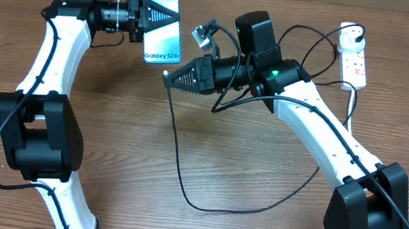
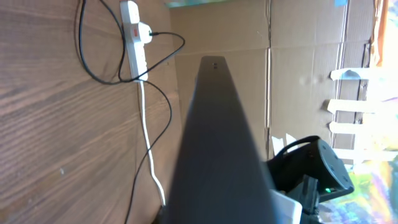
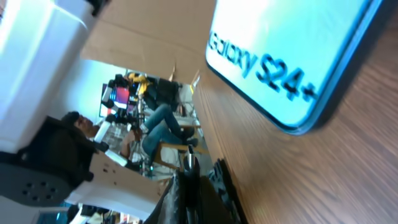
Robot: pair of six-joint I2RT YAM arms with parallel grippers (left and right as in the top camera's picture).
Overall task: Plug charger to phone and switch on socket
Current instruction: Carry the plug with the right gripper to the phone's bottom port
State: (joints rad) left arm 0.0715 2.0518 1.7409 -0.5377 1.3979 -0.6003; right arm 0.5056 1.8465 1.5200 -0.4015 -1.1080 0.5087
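Observation:
The phone (image 1: 162, 42) has a lit teal screen facing up with "Galaxy S24+" at its near edge. My left gripper (image 1: 158, 16) is shut on it from the left side. In the left wrist view the phone (image 2: 217, 143) shows edge-on as a dark slab. My right gripper (image 1: 178, 78) is shut on the charger's black connector tip (image 1: 166, 73), just below the phone's bottom edge and apart from it. The right wrist view shows the tip (image 3: 188, 163) between my fingers, pointing towards the phone (image 3: 292, 56). The black cable (image 1: 181, 175) loops to the white adapter (image 1: 347, 41) in the socket (image 1: 355, 69).
The socket strip lies at the table's far right, and it also shows in the left wrist view (image 2: 134, 37) with its white cord (image 2: 148, 143). The cable loop lies across the table's middle and front. Cardboard walls (image 2: 298, 37) stand behind the table.

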